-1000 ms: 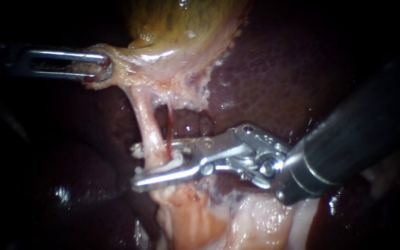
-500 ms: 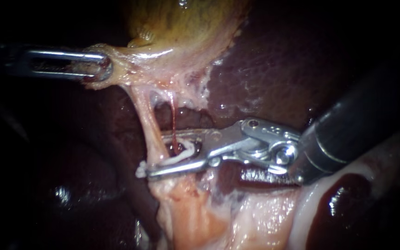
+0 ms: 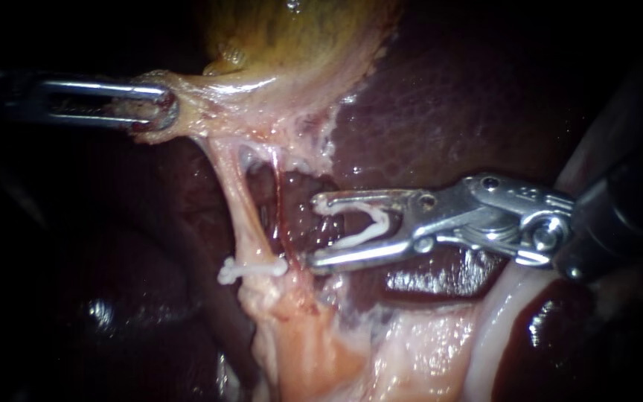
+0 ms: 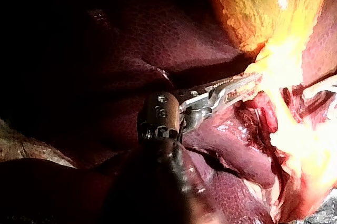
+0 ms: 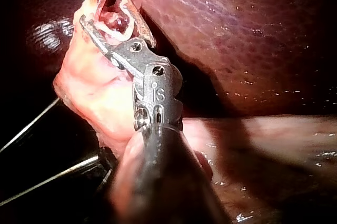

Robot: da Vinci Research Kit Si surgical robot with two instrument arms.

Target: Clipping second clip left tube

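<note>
Right instrument's (image 3: 315, 231) clip (image 3: 370, 229) now off tube (image 3: 241, 201)

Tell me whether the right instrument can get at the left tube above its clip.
Probably yes: the right instrument holds a loaded clip wide open, facing the left tube, stretched by the left instrument gripping the gallbladder. Only the thin red tube lies between.

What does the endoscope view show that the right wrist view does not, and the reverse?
Only the endoscope: the yellow-green gallbladder, and my left instrument, its slotted metal jaws shut on pale tissue below it. Only the right wrist: two thin bright strands beside the shaft. Both: my right instrument, its jaws holding a white clip, and dark red liver.
</note>
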